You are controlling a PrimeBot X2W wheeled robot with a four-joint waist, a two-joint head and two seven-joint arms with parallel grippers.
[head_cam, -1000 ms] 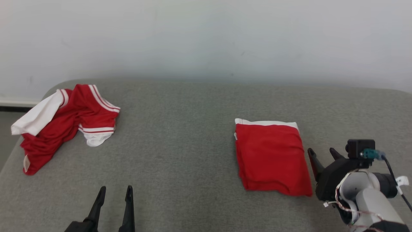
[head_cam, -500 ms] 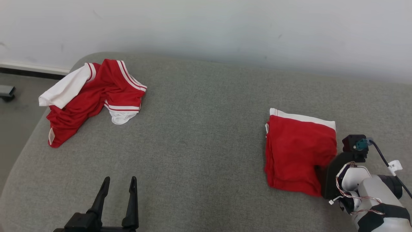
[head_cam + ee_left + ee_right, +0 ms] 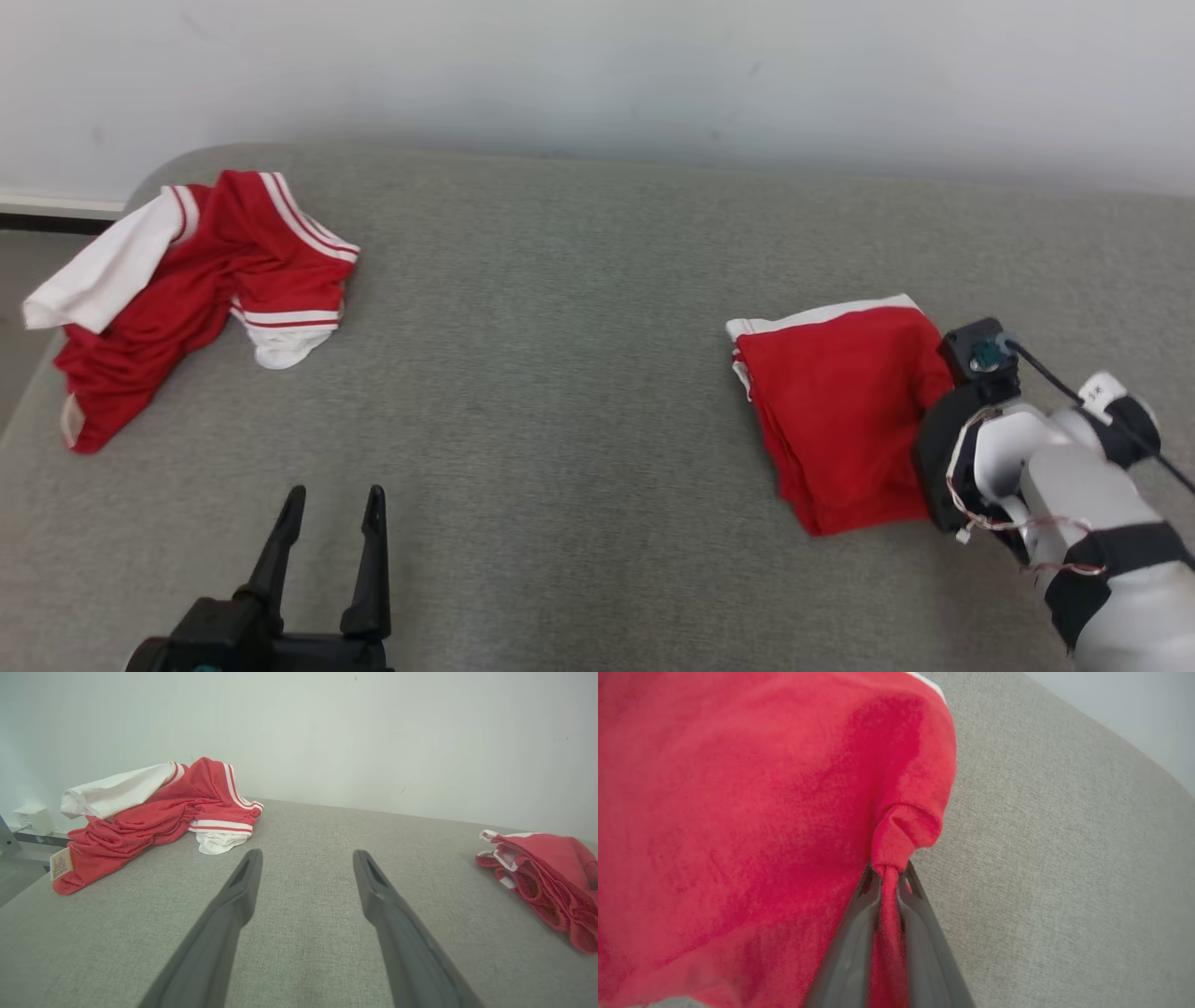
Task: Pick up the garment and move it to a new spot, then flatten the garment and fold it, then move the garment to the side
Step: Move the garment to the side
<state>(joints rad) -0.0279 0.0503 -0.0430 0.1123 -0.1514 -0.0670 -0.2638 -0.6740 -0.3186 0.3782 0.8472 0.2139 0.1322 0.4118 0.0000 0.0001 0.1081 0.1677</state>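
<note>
Now the right gripper [image 3: 889,873] pinches the folded red garment [image 3: 840,411], lying slanted near-to-far with its white edge far; the left gripper [image 3: 331,499] is spread apart.

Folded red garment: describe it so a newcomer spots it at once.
On the wide grey cushion by the pale wall, look to the right side. The folded red garment lies there, its edge pinched by the right end effector. Unlike the crumpled red garment at far left, it is a neat squarish stack with one white band.
</note>
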